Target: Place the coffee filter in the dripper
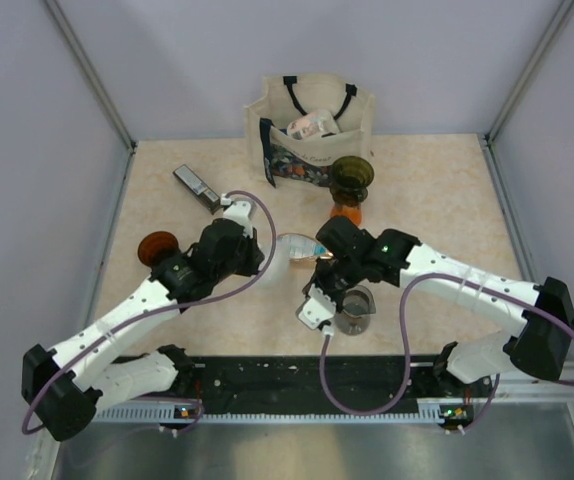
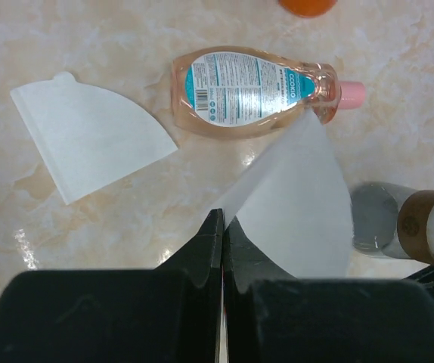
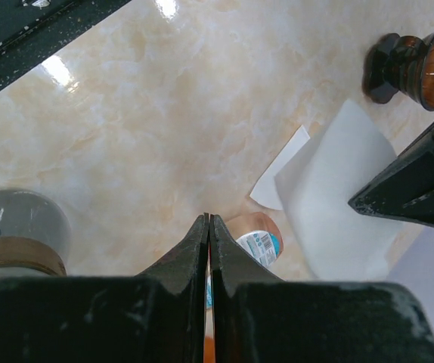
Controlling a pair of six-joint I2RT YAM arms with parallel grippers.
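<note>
**A:** Where is the coffee filter seen?

**B:** One white, fan-shaped coffee filter (image 2: 300,204) is pinched at its narrow corner by the left fingers (image 2: 202,253), which are pressed together on the paper. It is fanned out ahead of the fingertips. Its far corner is seen against the neck end of a pink bottle (image 2: 255,91) that is laid on its side on the desk (image 1: 437,200).

**A:** Is other paper shown?

**B:** A second filter (image 2: 88,136) is laid flat on the desk, left of the bottle in the left wrist view.

**A:** And the dripper?

**B:** A brown dripper (image 3: 417,64) is stood upright near the desk's left edge, well apart from the held filter.

**A:** How are the right fingers described?

**B:** The right fingers (image 3: 190,249) are pressed together with nothing between them, and are held above the bottle.

**A:** What else is placed around?

**B:** A glass carafe (image 2: 406,227) with a brown band is stood just beside the right arm. A dark amber funnel on an orange foot (image 1: 351,180) is set farther back, with a cloth tote bag (image 1: 312,125) behind it.
</note>
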